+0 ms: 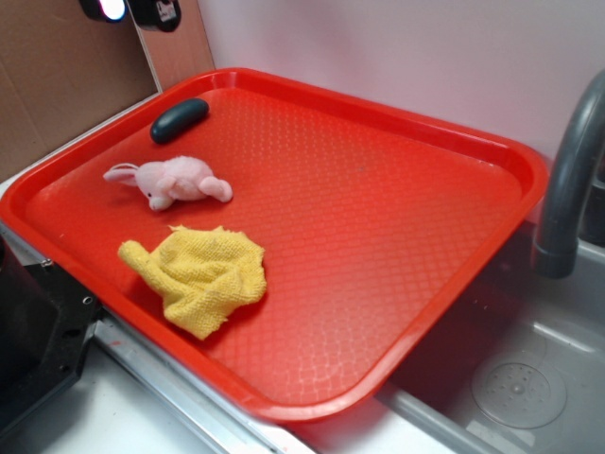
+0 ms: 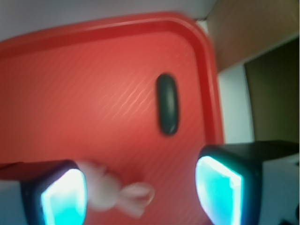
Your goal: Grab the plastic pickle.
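Note:
The plastic pickle (image 1: 179,119) is a dark, glossy oblong lying near the far left corner of the red tray (image 1: 397,189). In the wrist view the pickle (image 2: 168,104) lies lengthwise near the tray's right rim, well ahead of my gripper (image 2: 140,192). My gripper is open, its two cyan-lit pads (image 2: 220,192) wide apart with nothing held. It hovers high above the tray; in the exterior view only dark parts of it show at the top left edge.
A pink plush animal (image 1: 175,182) lies just in front of the pickle and shows blurred between my fingers (image 2: 112,192). A crumpled yellow cloth (image 1: 203,274) lies nearer the tray's front. A grey faucet (image 1: 567,189) and a sink (image 1: 510,378) are to the right.

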Robot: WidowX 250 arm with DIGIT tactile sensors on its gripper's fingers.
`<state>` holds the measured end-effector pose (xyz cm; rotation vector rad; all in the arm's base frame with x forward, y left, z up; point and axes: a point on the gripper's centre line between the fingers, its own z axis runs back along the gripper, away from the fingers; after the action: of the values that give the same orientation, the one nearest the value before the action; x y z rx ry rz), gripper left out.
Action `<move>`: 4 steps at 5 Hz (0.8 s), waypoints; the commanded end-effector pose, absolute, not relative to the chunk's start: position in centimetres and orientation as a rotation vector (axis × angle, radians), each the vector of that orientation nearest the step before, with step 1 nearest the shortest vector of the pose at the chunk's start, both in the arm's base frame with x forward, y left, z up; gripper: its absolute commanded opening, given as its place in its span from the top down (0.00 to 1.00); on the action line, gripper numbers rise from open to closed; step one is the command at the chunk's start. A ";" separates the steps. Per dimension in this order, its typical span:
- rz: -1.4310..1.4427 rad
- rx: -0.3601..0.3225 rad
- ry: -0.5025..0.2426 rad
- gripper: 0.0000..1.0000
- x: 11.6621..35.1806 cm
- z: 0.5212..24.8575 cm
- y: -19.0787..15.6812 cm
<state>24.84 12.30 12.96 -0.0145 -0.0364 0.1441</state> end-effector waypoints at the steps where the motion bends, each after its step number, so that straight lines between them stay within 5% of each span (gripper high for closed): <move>1: 0.098 0.042 -0.079 0.00 28.9 11.0 16.1; 4: 0.162 -0.002 0.028 0.00 28.2 6.4 14.9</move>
<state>27.65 14.51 5.17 -0.0191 0.0702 0.1634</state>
